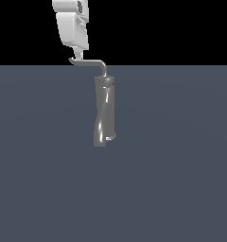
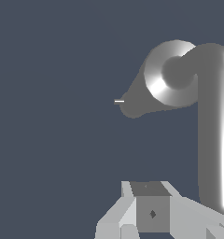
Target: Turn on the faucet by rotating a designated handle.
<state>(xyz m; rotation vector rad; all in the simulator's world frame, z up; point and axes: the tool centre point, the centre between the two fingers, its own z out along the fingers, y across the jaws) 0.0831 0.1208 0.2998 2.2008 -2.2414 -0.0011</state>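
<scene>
The faucet (image 1: 105,111) is a tall twisted grey column standing on the dark floor. From its top collar the handle (image 1: 89,62), a thin bent rod, runs toward the exterior view's left and ends in a small hooked tip. My white gripper (image 1: 77,54) hangs straight above that tip, fingers pointing down onto it. In the wrist view I look down on the faucet (image 2: 170,77) end-on, and the handle (image 2: 212,130) runs past it toward my gripper (image 2: 149,187). The fingers sit together, shut on nothing, right beside the rod's outer end. Whether they touch it is not clear.
A flat dark blue-grey floor (image 1: 181,179) spreads around the faucet on all sides. Nothing else stands on it.
</scene>
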